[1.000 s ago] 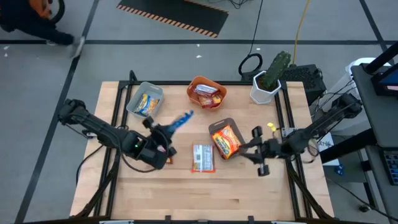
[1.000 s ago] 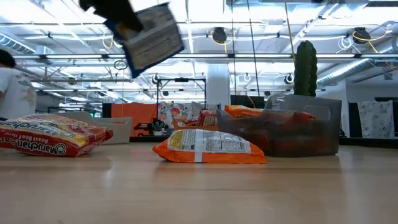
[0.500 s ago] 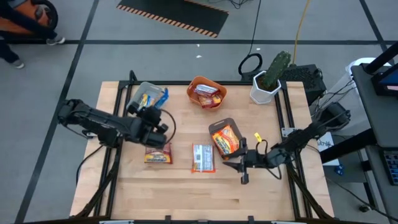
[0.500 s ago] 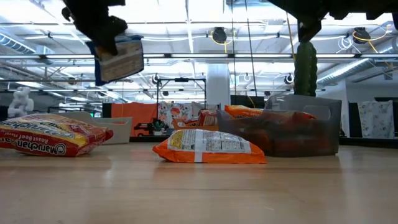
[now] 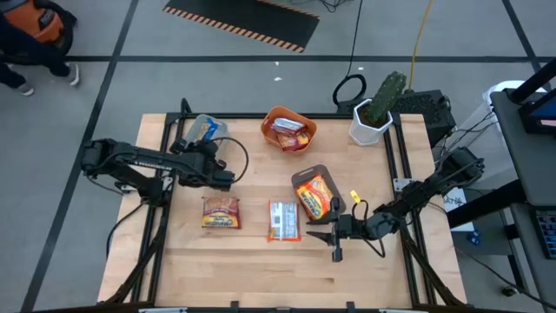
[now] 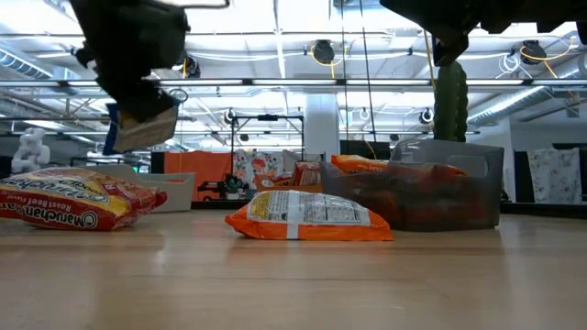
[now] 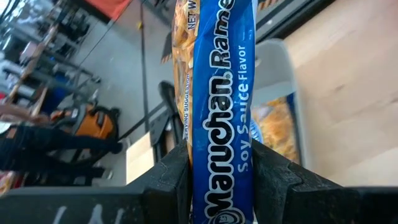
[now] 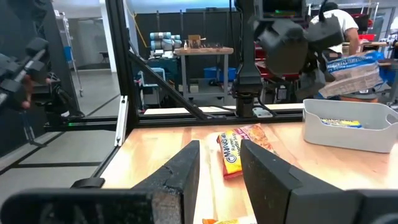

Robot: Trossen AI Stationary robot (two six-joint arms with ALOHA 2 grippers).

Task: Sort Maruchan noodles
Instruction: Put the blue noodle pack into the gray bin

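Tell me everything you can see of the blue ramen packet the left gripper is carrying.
The blue ramen packet is glossy, crinkly plastic printed "Maruchan Ramen, Soy Sauce Flavor" in white, with a yellow noodle picture on one face. It is seen edge-on, pinched between the left gripper's two dark fingers and clear of the table. It hangs above the grey tray at the table's far left, which already holds a similar blue-and-yellow packet. Nothing but the fingers touches it.

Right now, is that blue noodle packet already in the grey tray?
Not yet: the blue Maruchan packet is pinched in the left tool, above the grey tray.
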